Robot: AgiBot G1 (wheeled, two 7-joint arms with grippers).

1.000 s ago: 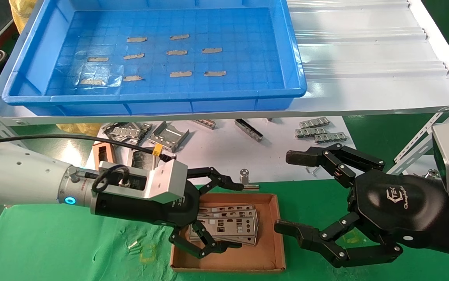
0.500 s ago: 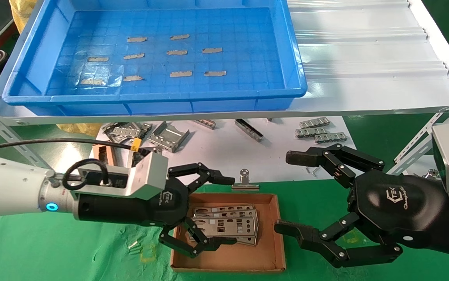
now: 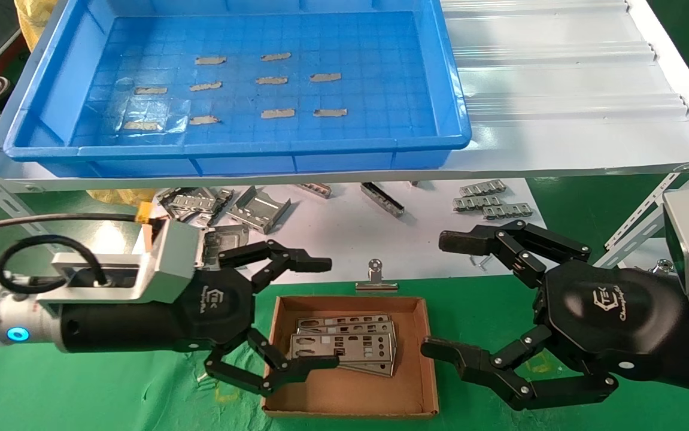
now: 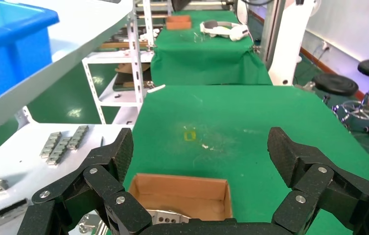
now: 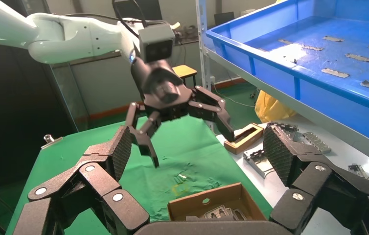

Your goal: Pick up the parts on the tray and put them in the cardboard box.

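Observation:
Several silver plates, the parts (image 3: 344, 346), lie stacked in the brown cardboard box (image 3: 428, 359) on the green cloth. The blue tray (image 3: 236, 149) on the white shelf holds only grey tape strips; no plates show in it. My left gripper (image 3: 327, 311) is open and empty over the box's left edge, its lower finger above the stack. My right gripper (image 3: 439, 294) is open and empty just right of the box. The left wrist view shows the box (image 4: 180, 193) under the left gripper (image 4: 202, 147). The right wrist view shows the box (image 5: 207, 198) with the plates (image 5: 217, 214) below the right gripper (image 5: 198, 147).
Bent metal brackets (image 3: 257, 206) and small linked pieces (image 3: 488, 200) lie on the white surface below the shelf (image 3: 559, 90). A binder clip (image 3: 375, 278) lies just behind the box. A small brown-rimmed piece (image 5: 243, 138) sits near the brackets.
My left gripper has drawn back to the left, away from the box, staying open. The plates stay in the box. The right arm has not moved.

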